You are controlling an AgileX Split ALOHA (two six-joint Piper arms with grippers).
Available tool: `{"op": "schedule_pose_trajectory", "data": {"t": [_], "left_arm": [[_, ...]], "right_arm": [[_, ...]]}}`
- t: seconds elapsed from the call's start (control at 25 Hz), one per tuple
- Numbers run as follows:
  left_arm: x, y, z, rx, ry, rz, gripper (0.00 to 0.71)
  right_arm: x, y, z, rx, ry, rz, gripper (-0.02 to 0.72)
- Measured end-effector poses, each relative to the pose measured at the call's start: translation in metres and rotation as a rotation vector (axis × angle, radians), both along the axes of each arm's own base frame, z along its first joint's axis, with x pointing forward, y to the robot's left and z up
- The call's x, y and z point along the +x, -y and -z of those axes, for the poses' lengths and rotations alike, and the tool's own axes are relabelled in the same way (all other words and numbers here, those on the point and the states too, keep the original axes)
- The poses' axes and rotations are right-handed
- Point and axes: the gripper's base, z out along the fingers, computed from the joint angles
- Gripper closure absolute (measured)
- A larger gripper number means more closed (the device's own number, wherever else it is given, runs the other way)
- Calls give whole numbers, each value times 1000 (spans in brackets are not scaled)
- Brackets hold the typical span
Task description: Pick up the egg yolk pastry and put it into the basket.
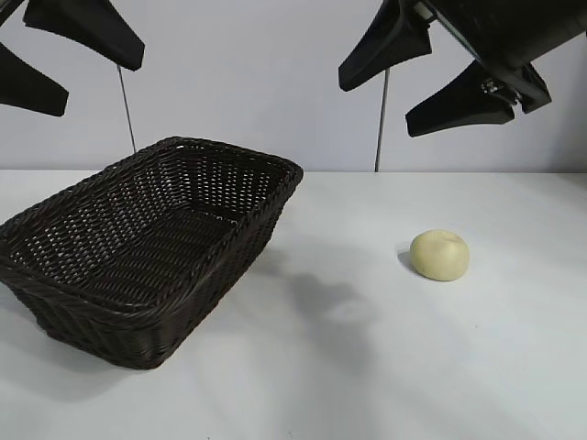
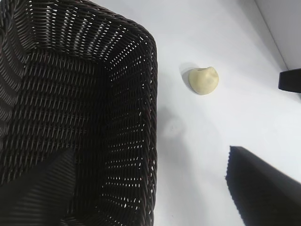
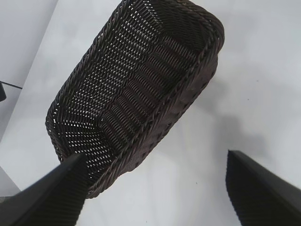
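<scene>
While both arms hang high with nothing held, the white surface (image 1: 367,367) carries only two things, and the bigger is the basket (image 1: 147,302), a dark brown woven wicker one with sloped sides and a braided rim, lying below and just ahead of the left gripper (image 1: 50,60). That gripper has its fingers spread wide and is over the basket's end; it looks idle. The right gripper (image 1: 422,78), fingers likewise well apart and clamped on nothing, is raised above the other half of the surface, and the egg yolk pastry (image 1: 439,255) lies below it, slightly to its outer side, well apart from the basket.

The step in hand, as I judge it, is the reach for the pastry, not yet begun. The right arm is the nearer one. It would do well to come down with the fingers spread to either side of the ball, low enough to take it around its widest part, and close gently: the thing looks soft and round, so a hard or high pinch could dent it or squirt it away across the smooth surface. The basket's mouth is wide, so the drop should be forgiving.

The pastry is small, smooth, pale yellow and bun-shaped, with a slight crease on top.
</scene>
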Motion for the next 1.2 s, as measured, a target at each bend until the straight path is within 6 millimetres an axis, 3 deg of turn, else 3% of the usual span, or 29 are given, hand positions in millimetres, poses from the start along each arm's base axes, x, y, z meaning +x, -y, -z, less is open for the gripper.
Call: {"op": "schedule_pose_trajectory", "data": {"t": [1.2], "left_arm": [[2, -1, -1, 2, 15, -16, 80]], "right_arm": [[3, 1, -1, -5, 22, 25, 125]]}}
